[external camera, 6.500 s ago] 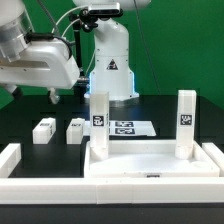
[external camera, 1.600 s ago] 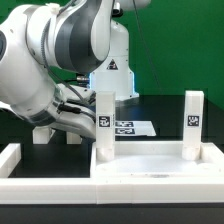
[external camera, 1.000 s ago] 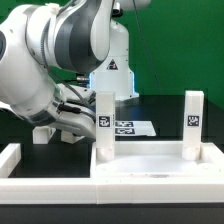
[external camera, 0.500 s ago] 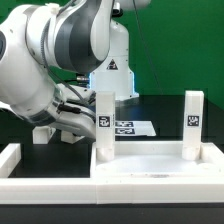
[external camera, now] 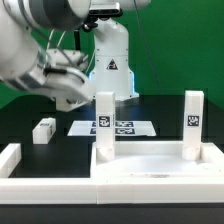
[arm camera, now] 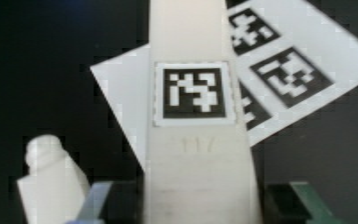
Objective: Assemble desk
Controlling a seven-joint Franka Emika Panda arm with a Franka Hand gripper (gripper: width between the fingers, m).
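My gripper (arm camera: 201,205) is shut on a white desk leg (arm camera: 197,90) with a black-and-white tag, the leg standing between the two fingers (arm camera: 105,200). In the exterior view the arm is raised at the upper left, gripper (external camera: 72,92) above the table; the held leg is hard to make out there. A second loose leg (external camera: 44,130) lies on the black table at the left and also shows in the wrist view (arm camera: 48,180). The tabletop tray (external camera: 150,178) lies in front with two legs upright in it, one left (external camera: 103,125) and one right (external camera: 191,125).
The marker board (external camera: 122,128) lies flat behind the tray and shows under the held leg in the wrist view (arm camera: 286,70). A low white rail (external camera: 10,158) borders the table at the front left. The robot base (external camera: 110,62) stands at the back.
The arm has risen from low over the table's left side to the upper left. One of the two loose legs that lay there is gone from the table and is now in my gripper.
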